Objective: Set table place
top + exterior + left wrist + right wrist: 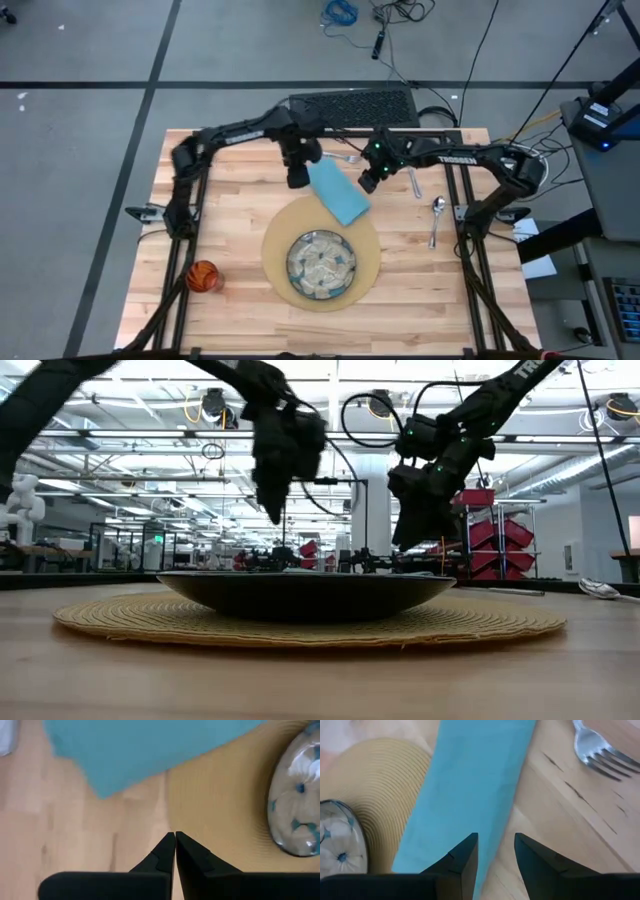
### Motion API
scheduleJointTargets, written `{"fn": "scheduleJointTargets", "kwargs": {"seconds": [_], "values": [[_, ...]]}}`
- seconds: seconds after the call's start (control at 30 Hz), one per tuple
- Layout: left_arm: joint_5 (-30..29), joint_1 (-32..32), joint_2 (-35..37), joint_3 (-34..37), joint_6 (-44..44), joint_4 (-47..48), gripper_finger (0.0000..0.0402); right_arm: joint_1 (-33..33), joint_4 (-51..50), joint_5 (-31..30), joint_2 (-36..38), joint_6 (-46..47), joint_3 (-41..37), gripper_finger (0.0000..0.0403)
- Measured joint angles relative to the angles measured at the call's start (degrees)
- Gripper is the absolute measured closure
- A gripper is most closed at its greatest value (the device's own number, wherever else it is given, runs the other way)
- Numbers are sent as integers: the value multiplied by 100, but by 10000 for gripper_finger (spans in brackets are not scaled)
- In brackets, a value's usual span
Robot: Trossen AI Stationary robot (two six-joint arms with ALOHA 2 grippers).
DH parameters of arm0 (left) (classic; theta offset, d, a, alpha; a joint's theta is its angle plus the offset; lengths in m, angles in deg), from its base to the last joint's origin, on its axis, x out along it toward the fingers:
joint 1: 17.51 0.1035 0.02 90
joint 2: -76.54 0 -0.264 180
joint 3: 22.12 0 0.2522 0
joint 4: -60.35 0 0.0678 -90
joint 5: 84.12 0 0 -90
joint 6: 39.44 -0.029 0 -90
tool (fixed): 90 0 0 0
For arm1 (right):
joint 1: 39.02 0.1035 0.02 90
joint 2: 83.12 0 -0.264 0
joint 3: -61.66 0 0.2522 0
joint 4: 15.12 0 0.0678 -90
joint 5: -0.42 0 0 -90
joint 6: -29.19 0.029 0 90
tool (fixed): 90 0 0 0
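Note:
A blue-and-white patterned bowl (321,265) sits on the round tan mat (280,232) at the middle of the table (230,200). A light-blue napkin (340,193) lies flat and slanted, its near end over the mat's far rim and the rest on the wood. My left gripper (297,180) hangs shut just left of the napkin (140,745), its tips (175,836) above the mat's edge and touching nothing. My right gripper (368,183) hangs open over the napkin's right long edge (512,805), pointing down at a slant, clear of the cloth in the low view (410,540).
A fork (348,158) lies beyond the napkin near the far edge. A knife (415,183) and a spoon (436,215) lie to the right of the mat. A small orange cup (202,276) stands near the left edge. A black floor mat lies behind the table.

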Motion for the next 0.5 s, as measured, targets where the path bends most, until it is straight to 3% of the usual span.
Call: {"fn": "scheduleJointTargets", "kwargs": {"seconds": [0.1,0.23,0.5], "values": [[-14,249,388,846,89,-815,402,43,122,-3,0,-57,0,284],[-27,286,682,1433,-194,-2080,402,44,330,43,0,38,0,284],[-973,-255,540,1975,-1019,-2438,402,282,347,213,0,309,2,284]]}}
